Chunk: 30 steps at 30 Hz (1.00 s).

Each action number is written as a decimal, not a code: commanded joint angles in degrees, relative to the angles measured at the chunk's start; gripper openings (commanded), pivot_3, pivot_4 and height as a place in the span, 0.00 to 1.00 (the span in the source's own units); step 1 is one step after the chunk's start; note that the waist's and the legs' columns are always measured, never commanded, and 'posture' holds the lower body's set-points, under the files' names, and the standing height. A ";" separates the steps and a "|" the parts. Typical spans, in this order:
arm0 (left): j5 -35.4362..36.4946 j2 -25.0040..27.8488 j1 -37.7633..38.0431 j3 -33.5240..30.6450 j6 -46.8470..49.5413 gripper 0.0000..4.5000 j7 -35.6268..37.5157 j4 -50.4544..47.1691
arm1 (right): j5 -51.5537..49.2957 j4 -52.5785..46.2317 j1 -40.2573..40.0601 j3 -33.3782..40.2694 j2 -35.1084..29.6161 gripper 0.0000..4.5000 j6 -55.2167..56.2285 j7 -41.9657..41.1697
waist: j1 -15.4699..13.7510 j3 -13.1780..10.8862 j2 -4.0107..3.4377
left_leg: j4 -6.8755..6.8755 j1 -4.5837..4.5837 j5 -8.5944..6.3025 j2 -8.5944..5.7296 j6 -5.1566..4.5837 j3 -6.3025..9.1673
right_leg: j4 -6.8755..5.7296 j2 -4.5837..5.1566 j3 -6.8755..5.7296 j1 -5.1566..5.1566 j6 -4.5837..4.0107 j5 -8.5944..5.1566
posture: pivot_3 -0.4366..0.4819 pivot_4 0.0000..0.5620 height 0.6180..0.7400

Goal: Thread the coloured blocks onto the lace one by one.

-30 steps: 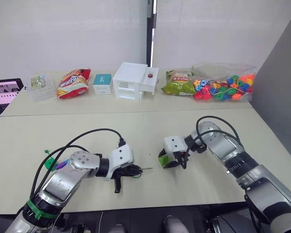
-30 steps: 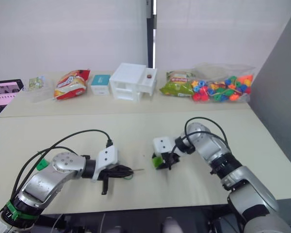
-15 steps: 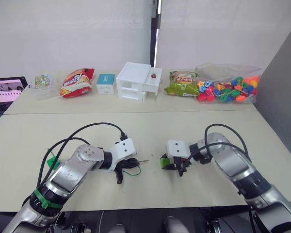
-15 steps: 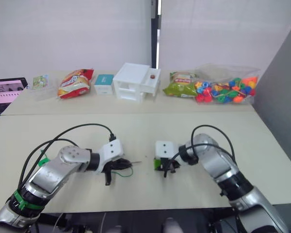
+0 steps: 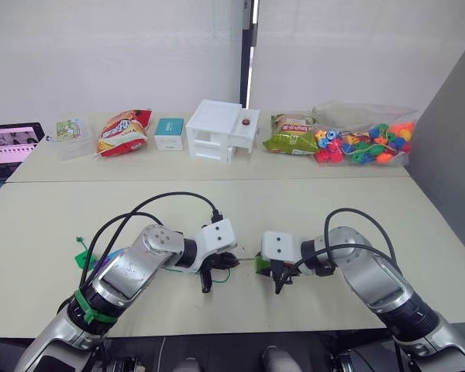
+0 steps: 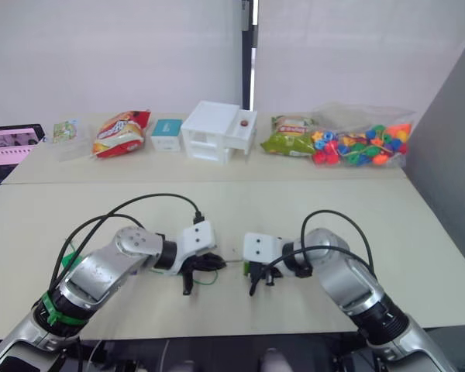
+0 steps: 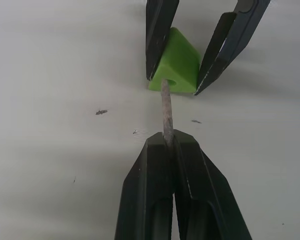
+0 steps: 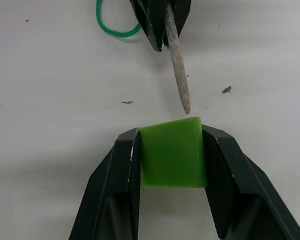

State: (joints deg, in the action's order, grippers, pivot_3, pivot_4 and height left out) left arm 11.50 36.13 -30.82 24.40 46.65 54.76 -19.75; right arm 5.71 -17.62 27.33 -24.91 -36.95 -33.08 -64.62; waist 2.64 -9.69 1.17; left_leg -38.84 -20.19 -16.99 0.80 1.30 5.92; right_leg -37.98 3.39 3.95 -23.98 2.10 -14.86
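My left gripper [image 7: 168, 145] fingers clamp lace [image 7: 165, 107] tip; right gripper [image 8: 171, 150] fingers clamp light green block [image 8: 172, 151], near surface's front edge. Tip at hole mouth; slight misalignment risks jamming, bending.

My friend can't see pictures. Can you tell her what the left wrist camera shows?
The left gripper pinches the lace's stiff pale tip, pointing it at the hole of a light green block. The right gripper holds that block above the pale table.
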 commanded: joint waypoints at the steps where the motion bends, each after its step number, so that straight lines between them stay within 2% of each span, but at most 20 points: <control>1: 0.75 -0.38 -0.96 0.70 0.20 0.00 0.84 -1.52 | -0.31 1.29 -2.40 -4.63 0.40 0.27 -1.79 -1.05 | 0.01 0.00 0.00 | 0.00 0.00 0.00 0.00 0.00 0.00 | 0.00 0.00 0.00 0.00 0.00 0.00 | 0.48 0.27 1.00; 14: -0.08 -2.53 -2.03 2.05 -1.08 0.00 1.10 1.70 | -1.00 -0.77 -2.89 -4.38 -0.11 0.27 -3.41 -1.14 | -0.08 0.03 0.02 | 0.00 0.00 0.00 0.00 0.00 0.00 | 0.00 0.00 0.00 0.00 0.00 0.00 | 0.48 0.27 1.00; 30: -0.72 -10.99 -4.72 4.20 -5.57 0.00 0.86 7.64 | -1.87 -3.93 -3.77 -4.18 0.25 0.27 -7.17 -0.01 | -1.04 0.13 0.02 | -0.09 0.01 0.00 -0.07 0.00 0.01 | 0.09 0.05 -0.01 0.18 0.01 0.00 | 0.48 0.27 1.00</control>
State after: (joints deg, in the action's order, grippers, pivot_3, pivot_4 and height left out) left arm 9.95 28.29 -33.49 27.52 43.88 55.78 -10.53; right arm 5.61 -21.82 25.75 -24.35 -37.70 -39.18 -63.48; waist 1.60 -9.56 1.19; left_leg -38.94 -20.17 -16.98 0.73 1.31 5.93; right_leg -37.81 3.45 3.94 -23.73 2.12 -14.86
